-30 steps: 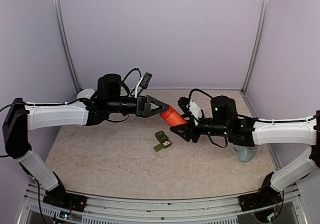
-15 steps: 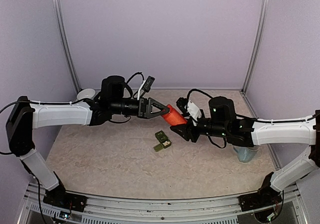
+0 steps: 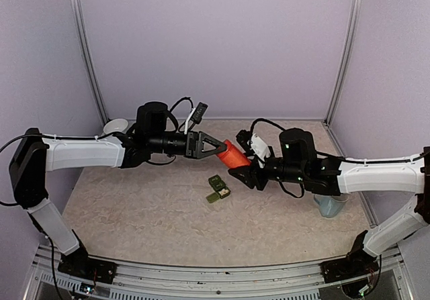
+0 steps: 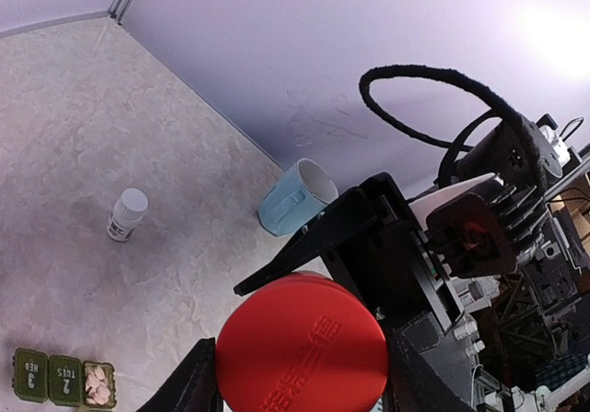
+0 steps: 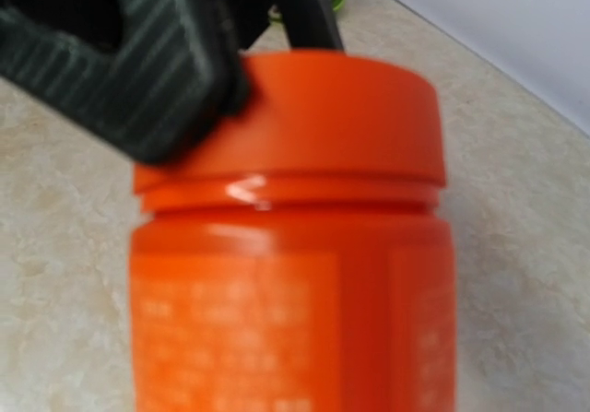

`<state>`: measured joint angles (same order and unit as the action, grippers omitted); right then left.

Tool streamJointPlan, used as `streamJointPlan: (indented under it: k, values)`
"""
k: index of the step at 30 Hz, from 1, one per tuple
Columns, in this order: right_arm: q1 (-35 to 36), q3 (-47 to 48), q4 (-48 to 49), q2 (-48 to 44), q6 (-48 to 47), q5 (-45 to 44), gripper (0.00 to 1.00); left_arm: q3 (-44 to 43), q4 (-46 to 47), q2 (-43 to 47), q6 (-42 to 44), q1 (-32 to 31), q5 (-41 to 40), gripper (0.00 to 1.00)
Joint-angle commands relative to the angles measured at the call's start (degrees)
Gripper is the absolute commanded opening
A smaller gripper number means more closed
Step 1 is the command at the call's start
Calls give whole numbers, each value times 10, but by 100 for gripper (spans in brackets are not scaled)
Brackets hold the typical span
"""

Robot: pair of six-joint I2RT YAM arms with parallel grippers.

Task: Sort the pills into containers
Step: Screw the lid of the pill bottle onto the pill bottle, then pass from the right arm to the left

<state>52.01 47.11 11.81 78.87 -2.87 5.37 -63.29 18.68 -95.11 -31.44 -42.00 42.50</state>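
an orange plastic pill bottle point(image 3: 233, 155) is held in the air between the two arms, tilted over the beige speckled table point(image 3: 148, 213). its body is clamped in the right gripper point(image 3: 243, 166). its orange-red round screw cap point(image 4: 301, 343) is enclosed by the left gripper point(image 3: 222, 146), whose black fingers point(image 5: 157, 71) are seen pressed against the cap's rim.

the dark green strip of three joined square pill containers point(image 3: 217, 188) lies flat on the table just below the bottle, between the two grippers and touched by neither. in the left wrist view two of its lids are shut and carry pale marks, while the end compartment stands open with pale pills point(image 4: 97, 384) inside.

a pale blue mug point(image 4: 295, 195) stands under the right arm, a small white bottle point(image 4: 127, 214) is seen upright near it, and a white bowl point(image 3: 115, 125) sits behind the left arm.
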Motion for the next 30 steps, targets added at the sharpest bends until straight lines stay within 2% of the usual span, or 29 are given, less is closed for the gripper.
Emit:
streamJointPlan:
  k: [1,7,11,19,20,24,30]
  values:
    - [-8,36,-8,-5,61,78,46,15,57,15,35,-13,68,24]
    - [-34,36,-7,-23,113,169,46,27,73,30,62,-24,92,23]
    - [-38,42,-12,-22,116,180,48,26,72,30,58,-24,83,23]
    - [-39,45,-28,-3,96,145,73,42,64,37,15,13,10,20]
    - [-38,45,-29,-2,94,141,81,45,63,40,12,18,1,20]
    - [-39,44,-34,-2,82,115,99,56,48,50,1,42,-40,20]
    - [-39,39,-43,-13,68,41,100,56,-50,72,37,77,-154,21]
